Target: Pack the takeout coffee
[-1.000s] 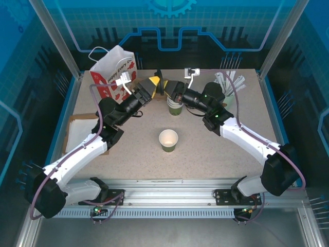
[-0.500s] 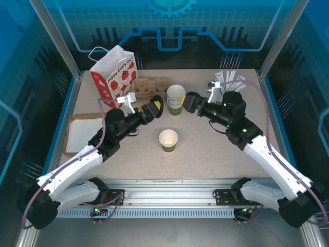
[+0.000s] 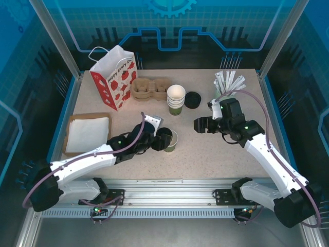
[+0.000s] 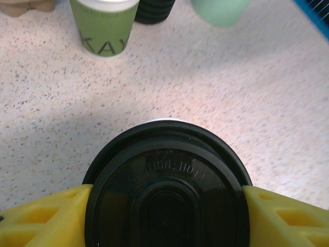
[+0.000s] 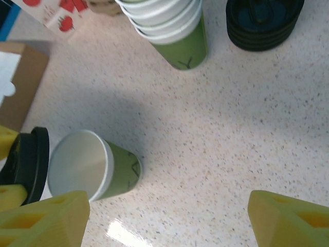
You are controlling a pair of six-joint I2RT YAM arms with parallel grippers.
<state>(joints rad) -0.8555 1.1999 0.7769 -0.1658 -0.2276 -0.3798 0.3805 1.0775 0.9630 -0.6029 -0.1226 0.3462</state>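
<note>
olive-green paper cup (image 5: 95, 167): white inside and rim, dark lettering on the wall; round black plastic lid (image 4: 167, 190): all black, embossed text; left tool (image 4: 165, 213) and right tool (image 5: 167, 218): yellow fingers; desk (image 3: 216, 149): beige, dark-speckled; white paper bag (image 3: 114, 77): red strawberry print; stack of olive-green paper cups (image 3: 176, 100): white insides; stack of black lids (image 3: 193, 99); pale-green holder (image 4: 221, 10); brown cardboard cup carrier (image 3: 146, 88).

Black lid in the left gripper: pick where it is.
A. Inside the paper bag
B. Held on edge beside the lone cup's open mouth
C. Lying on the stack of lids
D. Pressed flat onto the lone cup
B: the right wrist view shows the lid on edge beside the lone cup, whose white inside is uncovered. The left wrist view shows the left gripper clamping the lid from both sides.
</note>
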